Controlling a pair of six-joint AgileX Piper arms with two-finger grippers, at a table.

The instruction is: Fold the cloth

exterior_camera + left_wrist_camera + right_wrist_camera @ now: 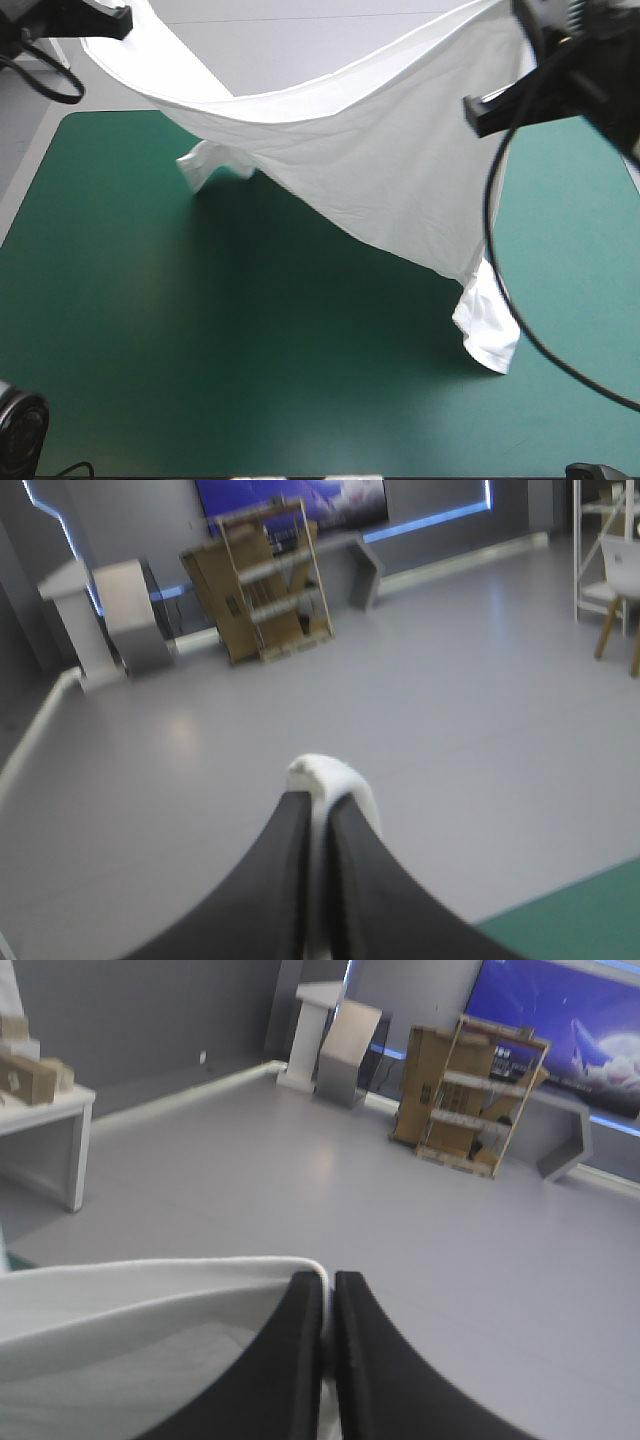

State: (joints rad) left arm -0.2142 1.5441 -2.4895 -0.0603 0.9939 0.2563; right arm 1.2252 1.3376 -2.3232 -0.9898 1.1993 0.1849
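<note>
Holds the white T-shirt (380, 160) up over the teal-green table (200, 380), sagging in a broad span between the two raised arms, one end hanging to the cover near the far edge and another drooping low at the right. Clamps the left gripper (318, 805) almost closed on a white bunch of fabric poking up between its black fingertips. Pinches the right gripper (328, 1282) likewise on the hem, with cloth spreading away beside it.

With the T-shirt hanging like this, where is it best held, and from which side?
By its upper edge's two ends, from the outer sides, where the left claw and right claw pinch it: the T-shirt hangs spread between them, only two low tips reaching the teal-green cover.
</note>
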